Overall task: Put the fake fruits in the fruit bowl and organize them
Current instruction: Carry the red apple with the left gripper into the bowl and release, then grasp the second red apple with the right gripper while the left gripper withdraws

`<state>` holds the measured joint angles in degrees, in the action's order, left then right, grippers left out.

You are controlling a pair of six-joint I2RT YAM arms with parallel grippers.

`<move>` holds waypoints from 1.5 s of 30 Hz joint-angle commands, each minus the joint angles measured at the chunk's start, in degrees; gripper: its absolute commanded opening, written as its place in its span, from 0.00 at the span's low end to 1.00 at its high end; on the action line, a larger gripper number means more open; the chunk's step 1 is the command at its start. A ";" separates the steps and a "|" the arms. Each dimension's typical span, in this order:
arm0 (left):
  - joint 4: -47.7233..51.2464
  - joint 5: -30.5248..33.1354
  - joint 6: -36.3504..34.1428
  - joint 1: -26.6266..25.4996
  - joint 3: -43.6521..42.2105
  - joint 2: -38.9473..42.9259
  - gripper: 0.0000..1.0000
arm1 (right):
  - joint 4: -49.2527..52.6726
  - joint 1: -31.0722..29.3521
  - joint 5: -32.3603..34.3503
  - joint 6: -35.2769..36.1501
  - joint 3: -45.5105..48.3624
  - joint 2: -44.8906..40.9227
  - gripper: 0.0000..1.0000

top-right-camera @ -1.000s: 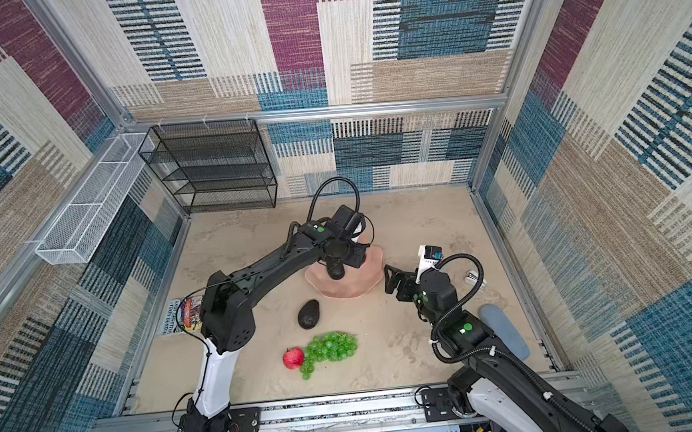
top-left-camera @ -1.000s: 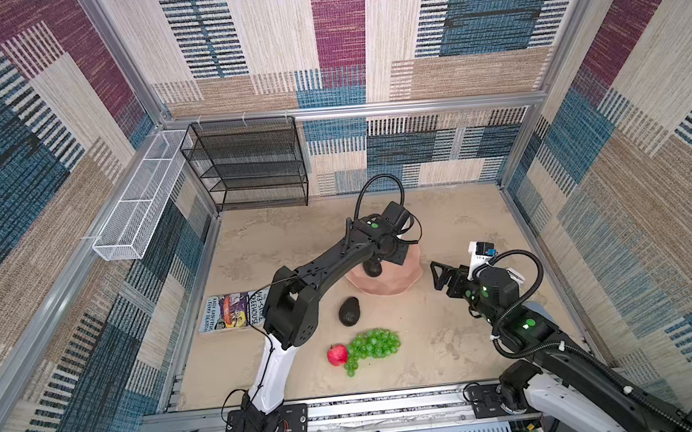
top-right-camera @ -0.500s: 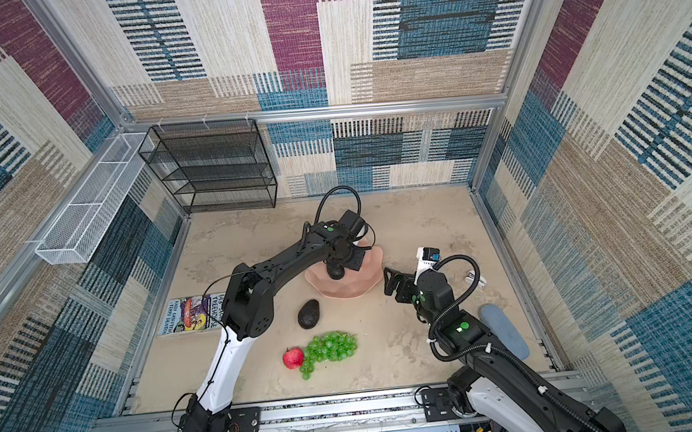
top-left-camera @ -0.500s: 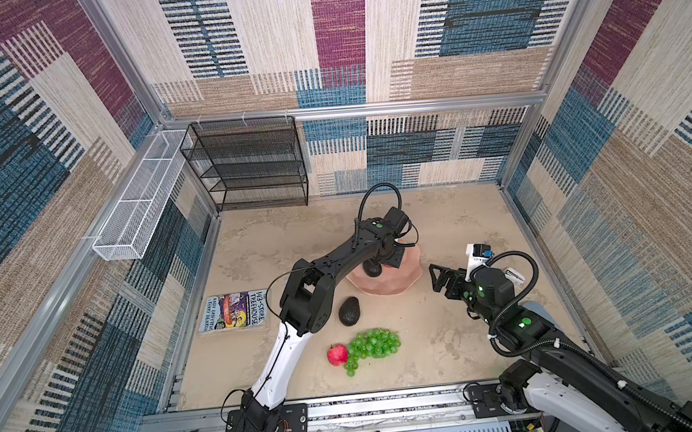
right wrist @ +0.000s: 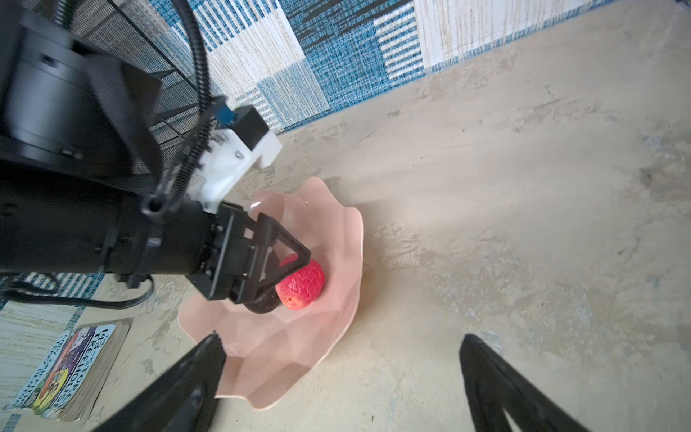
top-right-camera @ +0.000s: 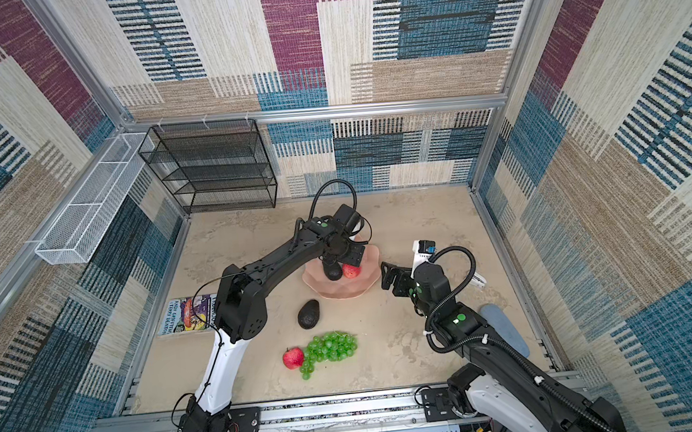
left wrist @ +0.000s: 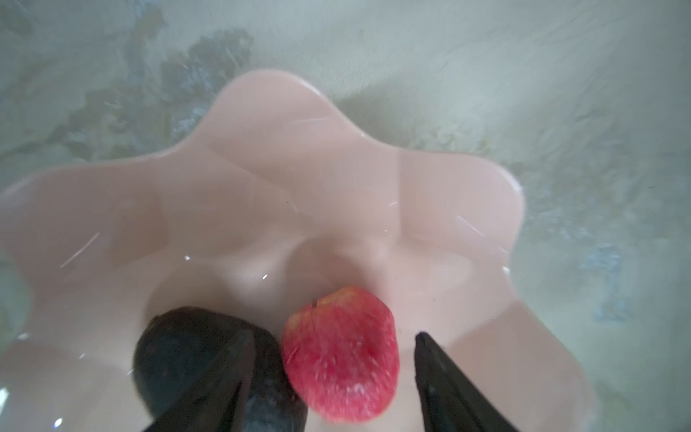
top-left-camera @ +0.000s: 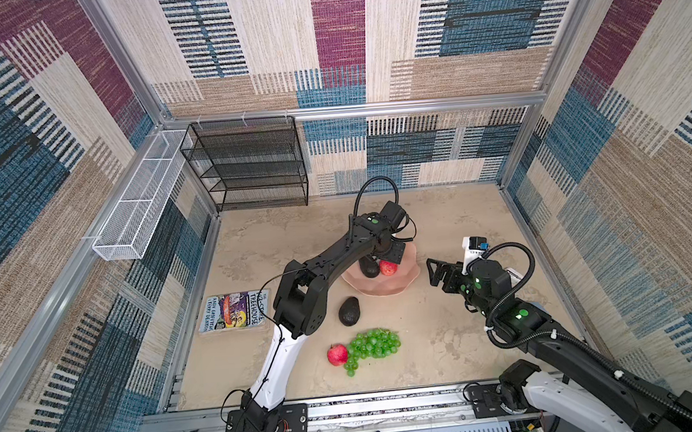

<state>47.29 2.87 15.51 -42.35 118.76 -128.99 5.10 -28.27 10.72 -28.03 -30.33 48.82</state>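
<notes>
While the small red apple (left wrist: 338, 355) rests in the glossy pale pink scalloped bowl (left wrist: 336, 168), just beside a blackish avocado (left wrist: 175, 359), the left gripper (left wrist: 332, 333) straddles it with jaws parted, gripping nothing; the right gripper (right wrist: 341, 336) stands wide open, empty, nearby.

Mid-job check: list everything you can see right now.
fruit bowl: one, pale pink, centre of table.
avocados: two, blackish; bowl avocado inside the bowl, loose avocado on the table before it.
grapes: one bunch, green, table front.
apples: two, red; bowl apple beside that avocado, loose apple beside the grapes.
book: one, multicoloured cover, table's left side.
mesh shelf rack: one, black, back wall.
wire basket: one, white, left wall.
pad: one, blue-grey, table's right side.
left tool: one, black, open around bowl apple.
right tool: one, black, open, empty, beside bowl.
</notes>
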 commanded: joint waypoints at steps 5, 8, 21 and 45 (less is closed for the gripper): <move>-10.54 3.88 2.54 2.74 -12.07 18.72 0.72 | 2.71 -0.55 -6.48 8.16 -6.11 7.84 0.94; -19.65 5.66 3.98 5.75 -26.55 30.74 0.74 | 2.41 -4.87 -7.87 9.93 -8.40 12.00 0.93; -29.57 1.57 19.01 30.35 -73.48 71.51 0.83 | 4.12 -33.31 -7.91 12.02 -24.81 37.74 0.87; -26.22 -8.94 18.11 41.65 -77.25 74.54 0.85 | 6.13 -45.40 -7.97 6.92 -33.39 57.44 0.76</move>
<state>22.06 -4.93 33.23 -0.95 41.04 -54.41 11.68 -73.71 2.17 -20.10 -63.13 105.56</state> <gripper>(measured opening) 0.845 0.770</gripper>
